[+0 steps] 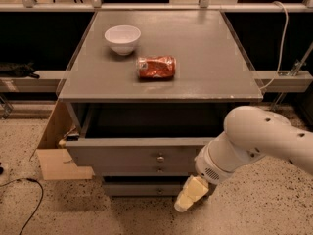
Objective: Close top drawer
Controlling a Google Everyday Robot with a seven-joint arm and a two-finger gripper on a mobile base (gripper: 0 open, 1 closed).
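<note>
The top drawer is a wide grey drawer with a small round metal knob at the centre of its flat front. It stands out about halfway from the grey cabinet, with a dark gap showing behind its front panel. My gripper, pale yellow at the end of the white arm, hangs low at the drawer's right. It is below the front panel and in front of the lower drawers. I cannot tell whether it touches the drawer front.
A white bowl and a crushed red can lie on the cabinet top. A wooden panel and board stand at the cabinet's left. A black cable lies on the speckled floor. Grey rails run at both sides.
</note>
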